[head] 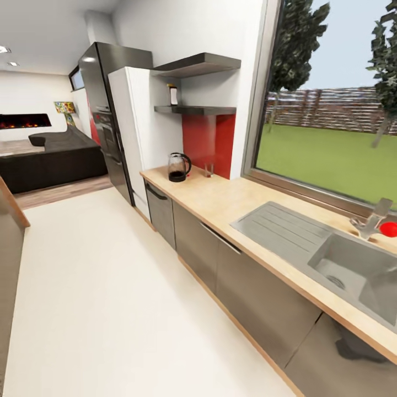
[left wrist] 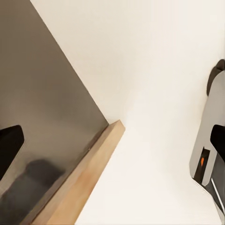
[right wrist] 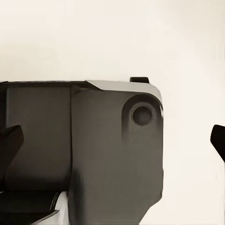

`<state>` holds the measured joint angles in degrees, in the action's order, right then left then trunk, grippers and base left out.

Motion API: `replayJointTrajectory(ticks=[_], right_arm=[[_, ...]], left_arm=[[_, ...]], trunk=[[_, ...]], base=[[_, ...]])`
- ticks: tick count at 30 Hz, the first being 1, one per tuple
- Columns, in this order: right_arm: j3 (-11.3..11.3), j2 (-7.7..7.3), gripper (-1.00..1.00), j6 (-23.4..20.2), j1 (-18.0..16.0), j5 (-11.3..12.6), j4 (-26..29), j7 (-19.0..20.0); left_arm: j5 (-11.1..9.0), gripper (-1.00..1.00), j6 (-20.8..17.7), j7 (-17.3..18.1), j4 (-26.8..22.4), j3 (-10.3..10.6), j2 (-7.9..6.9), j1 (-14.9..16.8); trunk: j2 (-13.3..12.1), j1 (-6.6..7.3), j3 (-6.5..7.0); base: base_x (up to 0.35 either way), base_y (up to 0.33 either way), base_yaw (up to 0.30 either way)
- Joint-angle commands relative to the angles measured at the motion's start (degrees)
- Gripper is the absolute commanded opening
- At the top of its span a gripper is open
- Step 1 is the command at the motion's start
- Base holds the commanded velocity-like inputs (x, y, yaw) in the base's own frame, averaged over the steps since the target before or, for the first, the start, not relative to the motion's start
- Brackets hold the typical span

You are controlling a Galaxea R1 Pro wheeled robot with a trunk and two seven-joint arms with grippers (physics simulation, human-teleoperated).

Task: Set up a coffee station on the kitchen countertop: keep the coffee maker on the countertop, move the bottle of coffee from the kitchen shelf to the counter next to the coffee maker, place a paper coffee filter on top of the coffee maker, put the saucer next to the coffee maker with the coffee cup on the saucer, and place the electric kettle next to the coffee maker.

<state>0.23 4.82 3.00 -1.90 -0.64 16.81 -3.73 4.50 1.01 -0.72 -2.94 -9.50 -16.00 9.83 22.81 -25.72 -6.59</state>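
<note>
The electric kettle (head: 177, 167), clear glass with a dark base, stands at the far end of the kitchen countertop (head: 231, 201). Above it, the bottle of coffee (head: 173, 95) sits on the kitchen shelf (head: 196, 110) against the white wall. The coffee maker, paper coffee filter, saucer and coffee cup are out of view. My left gripper (left wrist: 115, 143) is open over the white floor beside a grey panel with a wooden edge. Also open, my right gripper (right wrist: 115, 140) hangs above my own grey base, nothing between its fingers.
A small glass (head: 208, 170) stands right of the kettle by the red backsplash. A steel sink (head: 353, 270) with faucet (head: 374, 218) and a red object (head: 389, 229) is near right. A white fridge (head: 129, 127) ends the counter; the brown island bar (head: 11, 212) is at left.
</note>
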Motion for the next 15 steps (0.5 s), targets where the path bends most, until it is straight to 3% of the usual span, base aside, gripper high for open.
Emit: replayJointTrajectory(ticks=[1,15], right_arm=[[0.0,0.01,1.00,0.2,0.0,-0.1,0.0,-0.2],[0.0,0.01,1.00,0.2,0.0,-0.1,0.0,-0.2]], left_arm=[[0.5,1.00,0.1,-0.1,0.0,-0.4,0.01,0.1],[0.6,1.00,0.1,-0.1,0.0,-0.3,0.01,0.1]], trunk=[[0.1,-0.06,-0.18],[0.1,-0.06,-1.12]], base=[[0.335,0.009,0.212],[0.336,0.001,0.212]])
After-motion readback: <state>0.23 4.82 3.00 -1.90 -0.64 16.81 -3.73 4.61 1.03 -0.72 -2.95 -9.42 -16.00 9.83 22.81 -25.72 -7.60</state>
